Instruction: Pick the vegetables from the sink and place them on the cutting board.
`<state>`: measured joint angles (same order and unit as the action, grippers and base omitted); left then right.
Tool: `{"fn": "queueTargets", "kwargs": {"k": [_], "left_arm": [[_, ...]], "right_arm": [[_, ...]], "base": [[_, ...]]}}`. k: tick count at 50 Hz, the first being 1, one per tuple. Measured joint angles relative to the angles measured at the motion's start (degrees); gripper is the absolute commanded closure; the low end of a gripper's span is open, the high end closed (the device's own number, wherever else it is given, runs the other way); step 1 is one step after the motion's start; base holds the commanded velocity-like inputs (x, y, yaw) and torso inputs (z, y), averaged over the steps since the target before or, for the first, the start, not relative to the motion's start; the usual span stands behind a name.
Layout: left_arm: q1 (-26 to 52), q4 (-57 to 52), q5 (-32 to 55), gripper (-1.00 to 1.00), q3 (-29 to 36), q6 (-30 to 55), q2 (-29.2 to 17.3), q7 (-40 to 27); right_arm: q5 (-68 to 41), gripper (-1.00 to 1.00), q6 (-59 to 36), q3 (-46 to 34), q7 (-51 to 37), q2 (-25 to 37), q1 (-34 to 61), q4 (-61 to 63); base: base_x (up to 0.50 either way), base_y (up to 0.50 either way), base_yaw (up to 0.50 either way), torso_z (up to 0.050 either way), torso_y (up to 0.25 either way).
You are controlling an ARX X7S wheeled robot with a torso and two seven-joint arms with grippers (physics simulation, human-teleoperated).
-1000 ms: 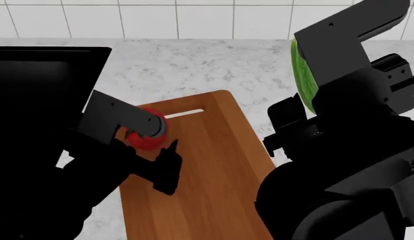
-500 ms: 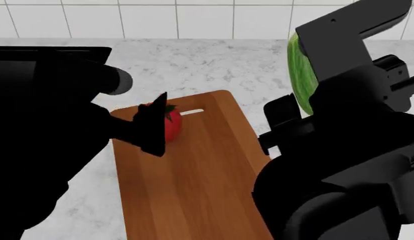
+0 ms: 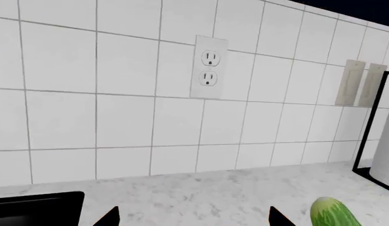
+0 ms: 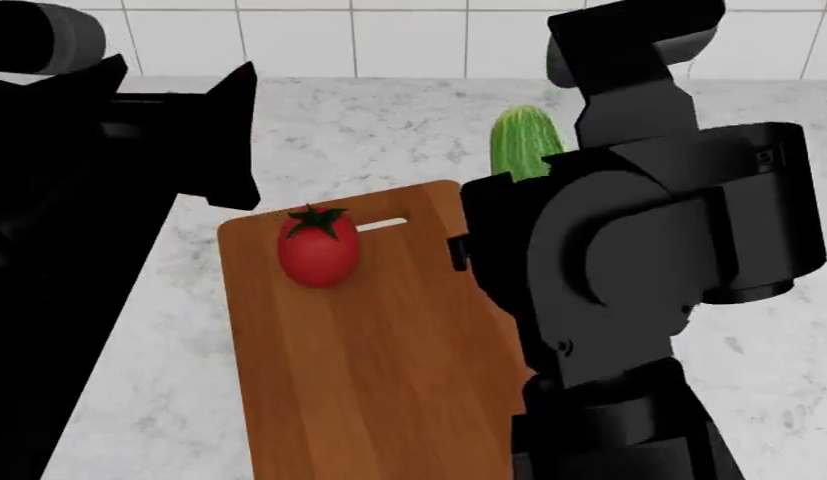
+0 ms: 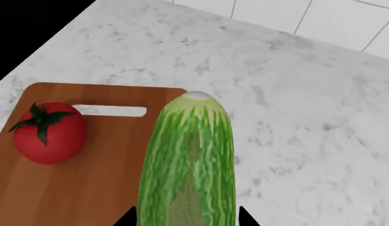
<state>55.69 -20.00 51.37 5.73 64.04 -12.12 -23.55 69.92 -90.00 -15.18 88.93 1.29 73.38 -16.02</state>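
Observation:
A red tomato (image 4: pixel 317 247) with a green stem rests on the reddish-brown cutting board (image 4: pixel 373 370), near its slot handle. My left gripper (image 3: pixel 194 221) is open and empty, raised above the counter; one of its fingers (image 4: pixel 233 135) shows left of the board. The streaked green cucumber (image 5: pixel 188 155) is held in my right gripper (image 5: pixel 188 220), which is shut on it. It hangs over the board's right edge, beside the tomato (image 5: pixel 49 136). Its tip (image 4: pixel 524 140) shows behind my right arm and also in the left wrist view (image 3: pixel 332 214). A corner of the black sink (image 3: pixel 37 207) shows.
Grey marble counter (image 4: pixel 373 130) surrounds the board, with a white tiled wall behind it. On the wall are an outlet (image 3: pixel 209 67) and light switches (image 3: pixel 361 84). A black-framed white object (image 3: pixel 384 160) stands at the far right. My right arm (image 4: pixel 627 260) hides the board's right side.
My left gripper has let go of the tomato and risen up and left, away from the board. The tomato stays on the board. My right arm has carried the cucumber left toward the board.

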Motion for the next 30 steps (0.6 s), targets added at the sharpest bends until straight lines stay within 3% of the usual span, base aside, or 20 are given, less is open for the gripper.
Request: {"fn": "queueTargets", "kwargs": {"k": [12, 30], "left_arm": [[0.28, -0.33, 0.98, -1.00, -1.05, 0.02, -0.17, -1.06], [-0.38, 0.09, 0.96, -1.00, -0.69, -1.07, -0.59, -1.35]], "right_arm": [[-5.32, 1.00, 0.00, 0.59, 0.60, -0.92, 4.05, -12.12], [-11.17, 1.00, 0.00, -2.39, 0.80, -1.26, 3.09, -16.40]], "base": [[0.00, 0.00, 0.00, 0.000, 0.001], [0.00, 0.00, 0.00, 0.000, 0.001]]}}
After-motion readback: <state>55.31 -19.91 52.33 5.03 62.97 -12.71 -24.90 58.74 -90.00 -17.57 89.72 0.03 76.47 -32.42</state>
